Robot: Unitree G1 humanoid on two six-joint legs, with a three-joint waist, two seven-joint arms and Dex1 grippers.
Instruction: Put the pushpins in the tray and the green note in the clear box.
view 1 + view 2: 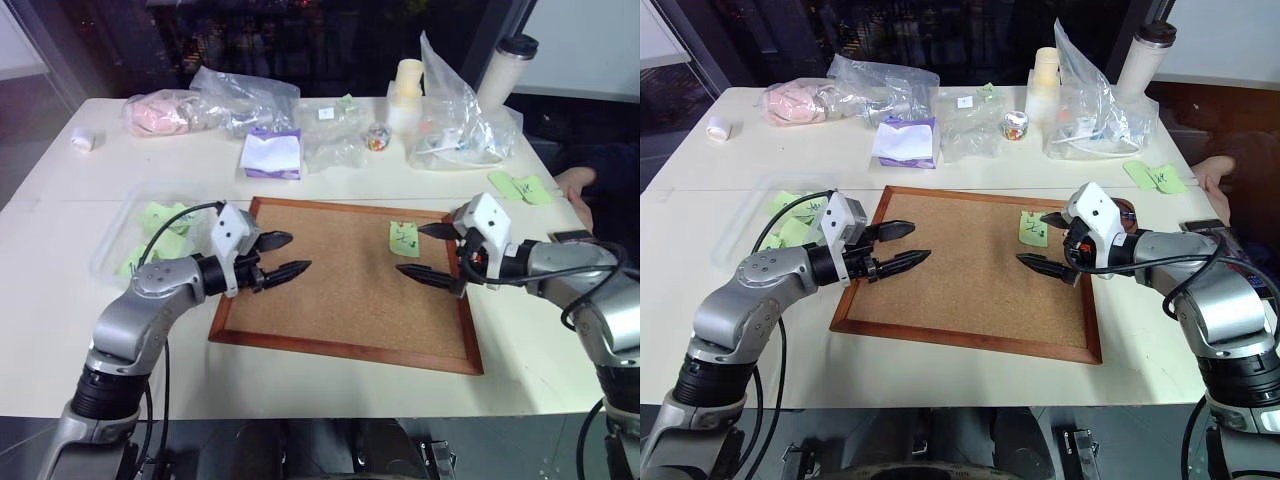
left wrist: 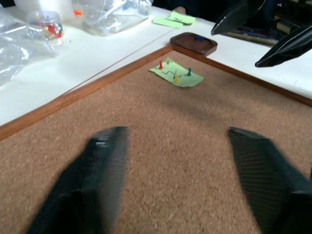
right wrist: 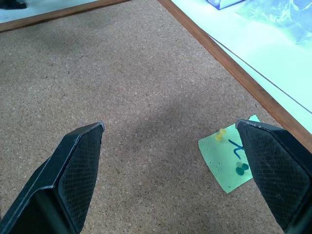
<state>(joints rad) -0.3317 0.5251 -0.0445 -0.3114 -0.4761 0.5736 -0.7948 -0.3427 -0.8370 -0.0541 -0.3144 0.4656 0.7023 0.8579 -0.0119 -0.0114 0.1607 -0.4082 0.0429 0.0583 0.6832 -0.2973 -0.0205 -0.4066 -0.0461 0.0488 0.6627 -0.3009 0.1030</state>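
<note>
Item: small square light-green sticky note with a dark scribble, lying at about two o'clock on the large wood-framed cork board. Red, yellow and green pushpins are standing in it, evidently the reason it is staying flat; they would need pulling before the note can go anywhere.

Item: small dark reddish-brown tray, sitting on the white surface just beyond the board's corner nearest the note. A blue speck is showing in it, too small to identify. In the head views the right arm is covering it.

Item: shallow clear plastic box, at nine o'clock of the board, already holding several light-green notes; its far wall is hard to trace against the surface.

Item: left gripper, hovering over the board's nine o'clock edge, jaws parted, holding nothing.

Item: right gripper, hovering just beside the pinned note, jaws spread wide and empty, apparently lined up to take a pin.

Item: more green notes at two o'clock on the surface, beside a person's hand, cut off by the frame edge.
</note>
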